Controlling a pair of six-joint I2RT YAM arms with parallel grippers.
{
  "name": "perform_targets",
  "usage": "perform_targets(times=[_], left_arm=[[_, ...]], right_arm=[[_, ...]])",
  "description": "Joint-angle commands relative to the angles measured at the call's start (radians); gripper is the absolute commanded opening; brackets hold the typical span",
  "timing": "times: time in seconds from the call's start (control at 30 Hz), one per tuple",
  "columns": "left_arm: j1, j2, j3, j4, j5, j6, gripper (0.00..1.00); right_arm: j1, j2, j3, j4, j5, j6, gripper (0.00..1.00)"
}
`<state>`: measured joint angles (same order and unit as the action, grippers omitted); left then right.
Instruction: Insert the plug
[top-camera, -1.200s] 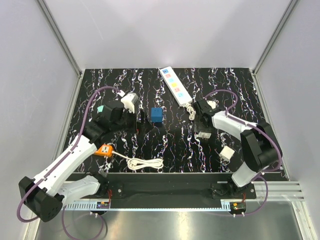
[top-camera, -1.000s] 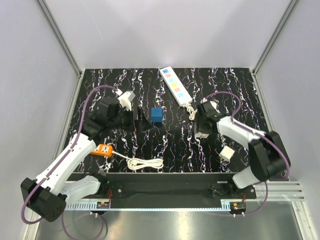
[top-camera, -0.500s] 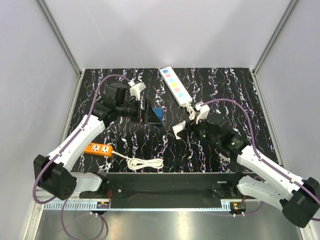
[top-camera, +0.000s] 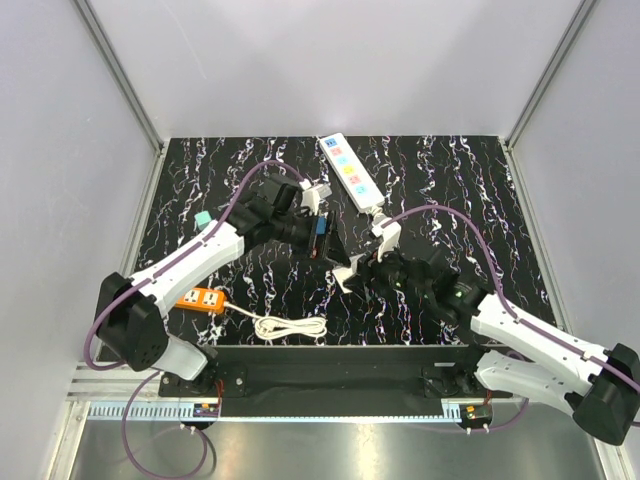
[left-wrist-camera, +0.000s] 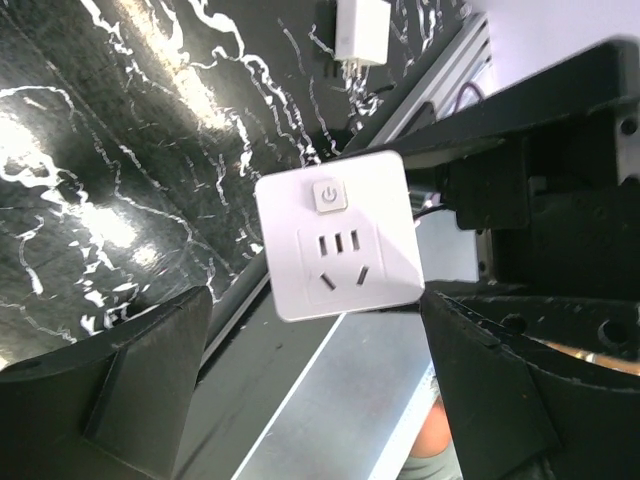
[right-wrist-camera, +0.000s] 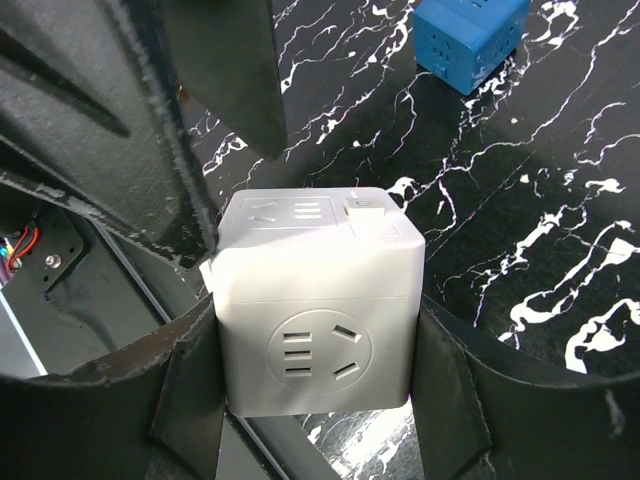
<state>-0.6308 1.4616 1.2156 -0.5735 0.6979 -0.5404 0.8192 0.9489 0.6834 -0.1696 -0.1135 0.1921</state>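
Nothing is being inserted yet: the blue plug (right-wrist-camera: 470, 40) is lying loose on the worktop (right-wrist-camera: 560, 200). My right tool (right-wrist-camera: 318, 385) is clamping a white socket cube (right-wrist-camera: 315, 300), while my left tool (left-wrist-camera: 315, 300) is standing wide open, holding nothing.

Plug (right-wrist-camera: 470, 40): one. Teal cube (top-camera: 201, 219): one. White adapter (right-wrist-camera: 315, 300) (left-wrist-camera: 362, 30): two. Power strip (top-camera: 350, 170) (top-camera: 195, 298): two.

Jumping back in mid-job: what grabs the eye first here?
The right gripper clamps a white cube over the middle of the table, face to face with the wide-open left gripper. The blue plug sits on the table just beside them, gripped by neither.
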Motion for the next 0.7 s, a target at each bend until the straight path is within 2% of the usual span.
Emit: perform_targets(times=[0.0, 0.2, 0.4, 0.6, 0.67], left_arm=[[-0.013, 0.008, 0.035, 0.078, 0.038, -0.07, 0.91], [-0.05, 0.035, 0.001, 0.152, 0.061, -0.145, 0.91], [-0.067, 0.059, -0.071, 0.208, 0.086, -0.197, 0.81], [-0.073, 0.065, -0.129, 0.213, 0.078, -0.191, 0.79], [-0.073, 0.063, -0.143, 0.267, 0.098, -0.214, 0.65]], right_arm=[[0.026, -0.025, 0.028, 0.059, 0.044, -0.028, 0.0], [0.049, 0.002, 0.03, 0.056, 0.069, -0.028, 0.0], [0.064, 0.002, 0.031, 0.053, 0.133, -0.028, 0.0], [0.069, -0.012, 0.019, 0.05, 0.152, -0.036, 0.0], [0.07, 0.002, 0.024, 0.048, 0.134, -0.039, 0.0]])
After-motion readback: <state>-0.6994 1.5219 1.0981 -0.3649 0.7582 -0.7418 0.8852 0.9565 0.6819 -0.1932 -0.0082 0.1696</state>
